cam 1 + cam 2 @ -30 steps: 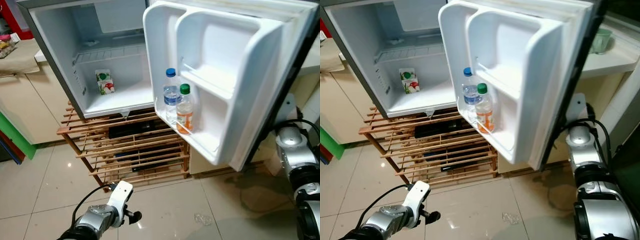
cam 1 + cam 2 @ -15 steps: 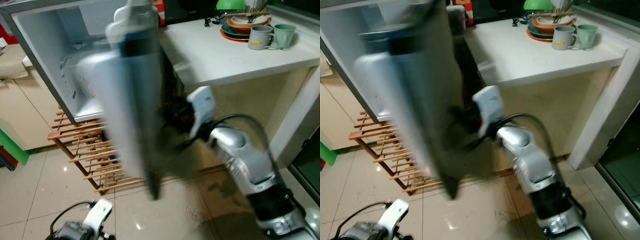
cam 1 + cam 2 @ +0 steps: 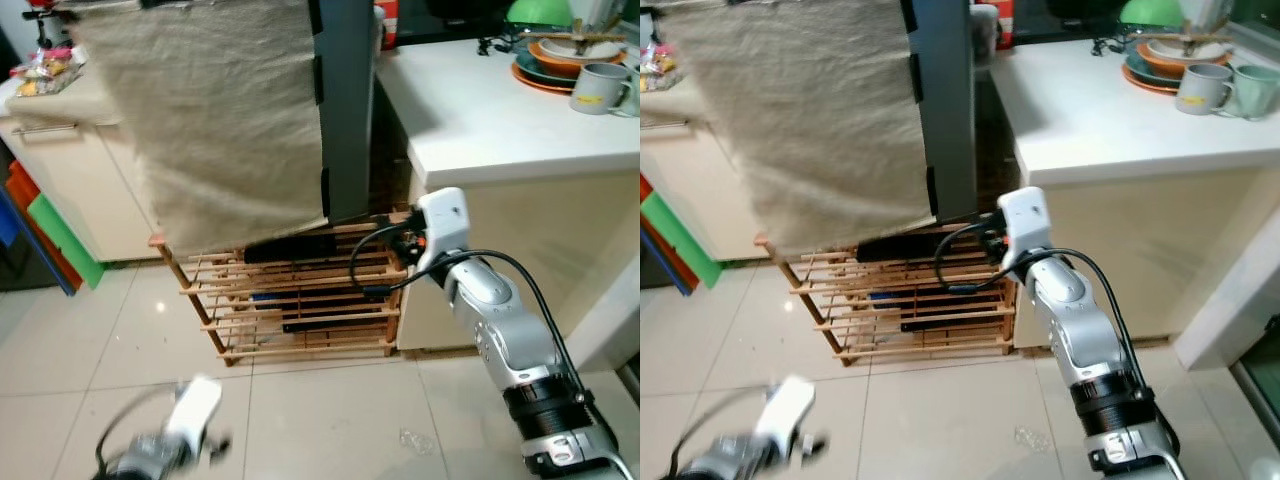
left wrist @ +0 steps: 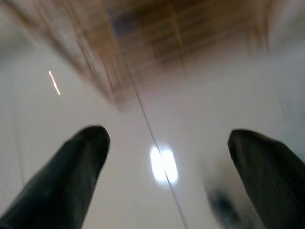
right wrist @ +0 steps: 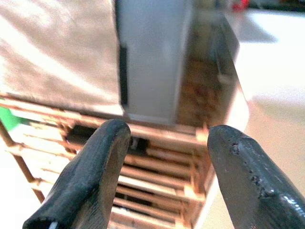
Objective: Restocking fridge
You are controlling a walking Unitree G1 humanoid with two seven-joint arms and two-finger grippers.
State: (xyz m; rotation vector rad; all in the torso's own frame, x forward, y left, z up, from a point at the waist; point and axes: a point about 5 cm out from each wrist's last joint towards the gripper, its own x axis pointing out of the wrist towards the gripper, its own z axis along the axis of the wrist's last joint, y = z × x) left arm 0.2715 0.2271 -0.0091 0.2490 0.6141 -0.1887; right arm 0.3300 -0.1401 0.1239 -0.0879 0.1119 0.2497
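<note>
Right gripper (image 5: 167,167), fingers spread and empty, reaches toward the fridge (image 3: 345,100), which stands shut on the wooden rack (image 3: 300,310) beside the counter's (image 3: 500,120) left edge; restocking appears finished. Left gripper (image 4: 167,167), likewise spread, hangs low over the floor (image 3: 330,420).

Silver right arm (image 3: 500,320), black cables; white wrist block; black-fingered tool (image 5: 164,176).

no readable text, labels or numbers
</note>
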